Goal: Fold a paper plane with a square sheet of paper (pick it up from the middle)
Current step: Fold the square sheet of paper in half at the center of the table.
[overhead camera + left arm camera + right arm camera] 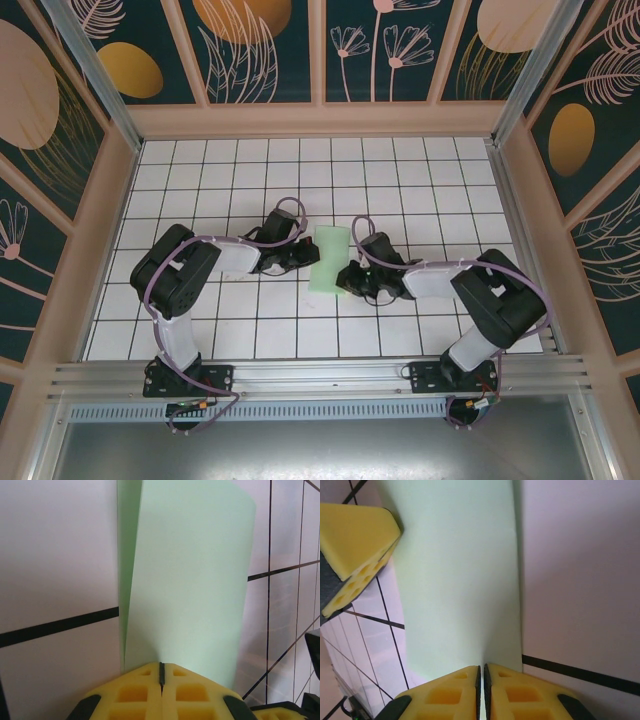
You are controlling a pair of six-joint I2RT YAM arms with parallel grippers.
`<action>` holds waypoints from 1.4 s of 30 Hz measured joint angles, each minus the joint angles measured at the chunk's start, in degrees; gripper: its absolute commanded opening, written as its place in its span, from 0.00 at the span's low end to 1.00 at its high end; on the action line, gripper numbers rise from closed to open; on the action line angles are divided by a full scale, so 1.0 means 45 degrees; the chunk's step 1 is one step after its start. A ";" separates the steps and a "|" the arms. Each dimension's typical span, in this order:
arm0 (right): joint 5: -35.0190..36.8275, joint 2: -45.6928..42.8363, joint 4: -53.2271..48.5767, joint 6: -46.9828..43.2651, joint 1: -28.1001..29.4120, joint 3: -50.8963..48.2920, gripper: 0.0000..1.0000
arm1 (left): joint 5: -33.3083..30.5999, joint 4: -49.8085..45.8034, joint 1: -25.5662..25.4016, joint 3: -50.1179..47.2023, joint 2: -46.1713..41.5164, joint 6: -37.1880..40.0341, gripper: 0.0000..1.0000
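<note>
— Square sheet of paper (328, 258): how did we have it?
— Our left gripper (161, 672) was clamped on one long side, and our right gripper (482, 675) was slightly open at the opposite side. Between them it lay doubled over into a narrow strip, about mid-worktop (400, 170).

1. The square sheet of paper (328, 258) is thin, smooth paper, pale mint and matt.
2. The left gripper (161, 667) and right gripper (481, 669) carry yellow pads (135, 692), matt and foam-like, pitted with square hollows.
3. The table (230, 170) is glossy white, lined in black, with a soft sheen.
4. At six o'clock the rail (320, 375) is brushed silvery metal.
5. The left arm (180, 265) wears black plastic casing, faintly shiny.
</note>
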 measured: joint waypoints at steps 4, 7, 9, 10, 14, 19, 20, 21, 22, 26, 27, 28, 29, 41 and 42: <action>0.0117 -0.0325 0.0078 0.0034 0.0005 -0.0301 0.16 | 0.0000 -0.0010 0.0005 0.0000 0.0000 0.0034 0.00; 0.0194 -0.0840 -0.0413 -0.0005 0.0005 -0.0369 0.16 | 0.0000 -0.0015 0.0005 0.0005 0.0000 0.0034 0.00; 0.0068 -0.1214 -0.0452 -0.0024 0.0005 -0.0369 0.17 | 0.0000 -0.0019 0.0005 0.0005 0.0000 0.0034 0.00; -0.0039 -0.1370 -0.0418 -0.0024 0.0005 -0.0369 0.17 | 0.0000 -0.0019 0.0005 0.0005 0.0000 0.0034 0.00; -0.0457 -0.1515 -0.0053 -0.0015 0.0010 -0.0369 0.17 | 0.0000 -0.0053 0.0005 0.0024 0.0000 0.0039 0.00; -0.0763 -0.0568 0.0272 -0.0019 0.0083 -0.0301 0.16 | -0.0010 -0.0107 0.0005 0.0049 0.0000 0.0087 0.00; -0.0763 -0.0374 0.0238 -0.0015 0.0107 -0.0301 0.16 | -0.0010 -0.0117 0.0005 0.0053 0.0000 0.0087 0.00; -0.0763 -0.0185 0.0223 -0.0019 0.0117 -0.0316 0.16 | -0.0010 -0.0121 0.0005 0.0053 0.0000 0.0087 0.00; -0.0801 -0.0092 0.0272 -0.0015 0.0117 -0.0340 0.16 | -0.0015 -0.0131 0.0005 0.0053 0.0000 0.0092 0.00; -0.0772 -0.0262 0.0316 -0.0029 0.0131 -0.0495 0.16 | -0.0010 -0.0165 0.0005 0.0063 0.0000 0.0136 0.00; -0.0753 -0.0384 0.0155 -0.0068 0.0141 -0.0549 0.16 | -0.0010 -0.0170 0.0005 0.0063 -0.0005 0.0141 0.00; -0.0704 -0.0554 -0.0131 -0.0117 0.0151 -0.0549 0.17 | -0.0010 -0.0180 0.0005 0.0073 -0.0005 0.0160 0.00; -0.0665 -0.0719 -0.0389 -0.0175 0.0146 -0.0544 0.17 | -0.0010 -0.0185 0.0005 0.0078 -0.0005 0.0175 0.00; -0.0738 -0.0369 -0.0724 -0.0792 -0.2526 0.2064 0.17 | -0.0015 -0.0340 0.0005 0.0126 -0.0019 0.0223 0.00; -0.0811 0.0053 -0.0539 -0.0835 -0.2715 0.2453 0.17 | -0.0015 -0.0335 0.0005 0.0126 -0.0019 0.0223 0.00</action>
